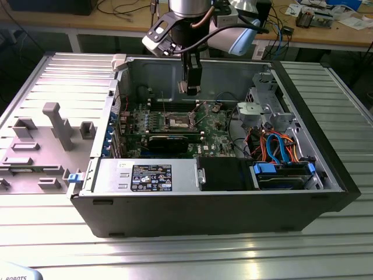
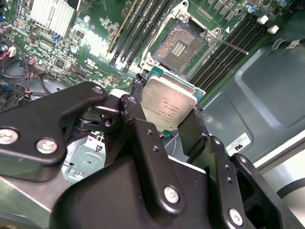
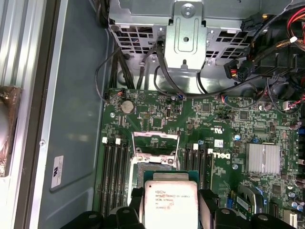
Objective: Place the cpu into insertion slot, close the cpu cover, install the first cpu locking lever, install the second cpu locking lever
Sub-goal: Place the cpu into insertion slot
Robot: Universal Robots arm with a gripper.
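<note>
In the exterior view an open computer case lies on a ribbed metal table, with a grey fixture plate just beside it on the exterior view's left. The arm comes down from above, and the gripper hangs over the motherboard, clear above the insertion slot and apart from it. In the second wrist view the gripper is clamped on the cpu, its black fingers pressing on two opposite edges of the chip. The chip's silver-grey top faces the camera and its green edge points toward the insertion slot. The slot lies open with its contact field bare, and the chip is near it but not in it. A thin metal lever juts out from one corner of the slot, and rows of black memory slots run along both sides. In the first wrist view the gripper holds the cpu the same way, a finger on either side. The insertion slot sits just past the chip's edge. The cpu cover stands raised off the slot, so the board shows through its square cut-out.
</note>
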